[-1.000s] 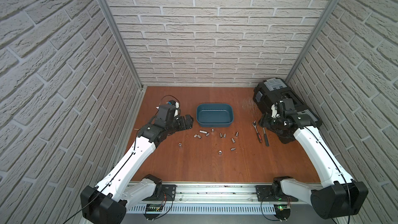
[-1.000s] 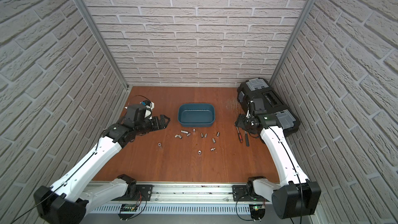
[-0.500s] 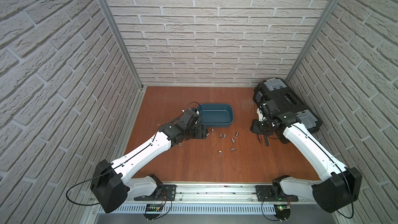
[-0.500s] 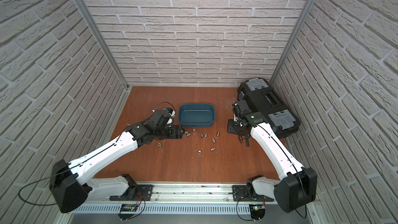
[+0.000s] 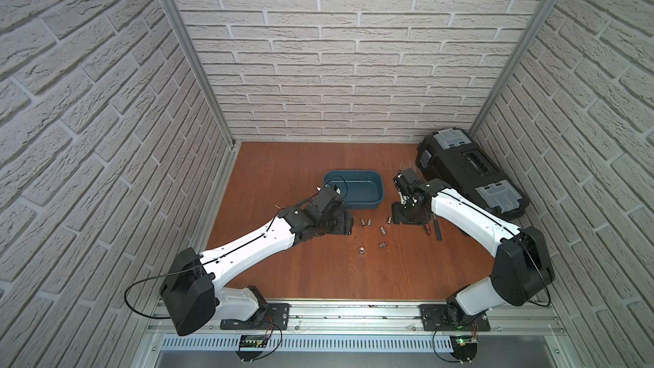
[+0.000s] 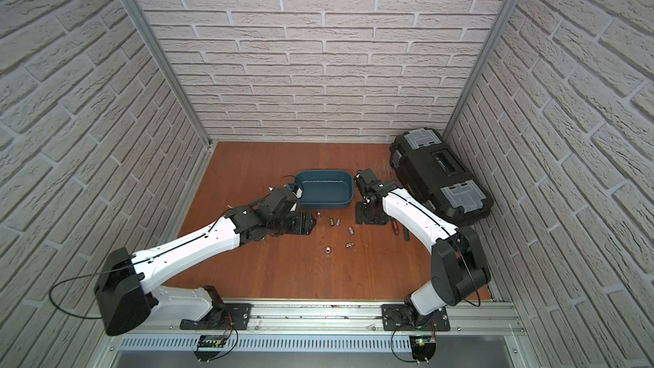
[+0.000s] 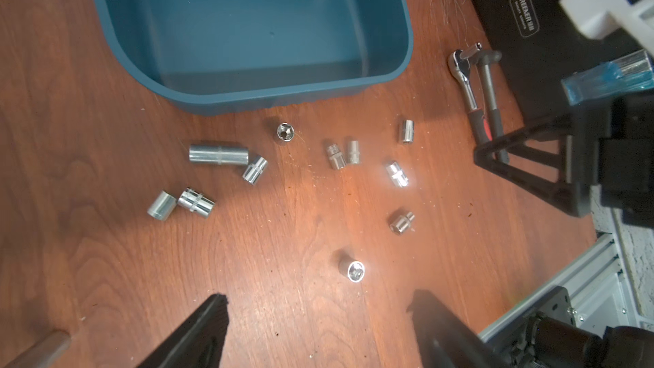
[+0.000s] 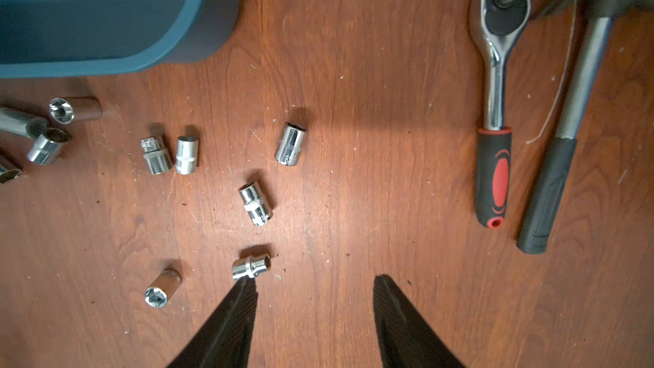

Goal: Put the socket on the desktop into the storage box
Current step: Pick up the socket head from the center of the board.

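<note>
Okay, I had both pincers spread and empty: left gripper (image 7: 318, 297), right gripper (image 8: 314, 279). Sockets (image 7: 335, 157) lay loose on the desktop (image 7: 106, 242) just beside the empty storage box (image 7: 269, 100). Right tip was still moving, well above the small socket (image 8: 252, 267); closing off-centre could've flicked it rolling away, I reckoned.

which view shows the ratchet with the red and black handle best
The right wrist view: the ratchet lies whole and large, head to handle end, beside the hammer. The left wrist view shows it smaller, handle end hidden. In both top views only a tiny bit of handle shows beside the right arm.
</note>
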